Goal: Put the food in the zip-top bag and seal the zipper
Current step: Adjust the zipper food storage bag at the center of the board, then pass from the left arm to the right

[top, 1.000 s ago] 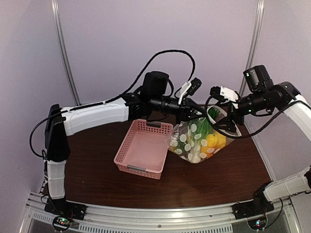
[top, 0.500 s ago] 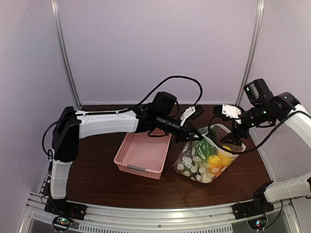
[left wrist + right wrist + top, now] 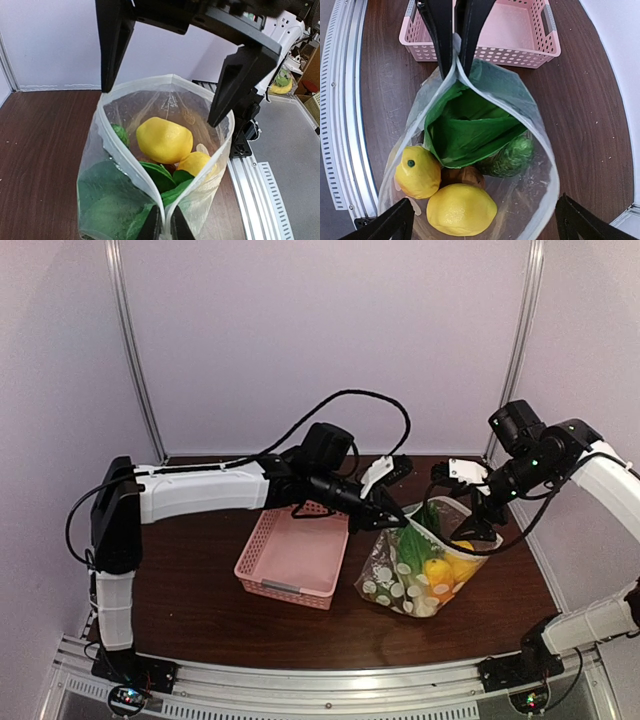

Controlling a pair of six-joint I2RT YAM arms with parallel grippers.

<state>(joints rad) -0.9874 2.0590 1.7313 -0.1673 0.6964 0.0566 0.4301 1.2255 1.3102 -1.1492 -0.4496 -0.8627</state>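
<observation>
The bag (image 3: 405, 575) stands on the table (image 3: 200, 590) just right of the basket (image 3: 290, 560). Its zipper (image 3: 170, 78) is unsealed and the mouth is spread wide, with two lemons (image 3: 460, 210), a leafy green (image 3: 470, 130) and a brown piece (image 3: 465, 175) inside. The left gripper (image 3: 393, 521) is pinched closed on the left end of the mouth edge and holds that corner up, while the right gripper (image 3: 482, 512) hangs at the right end of the mouth, its jaws spread wide to either side of the rim, gripping nothing.
</observation>
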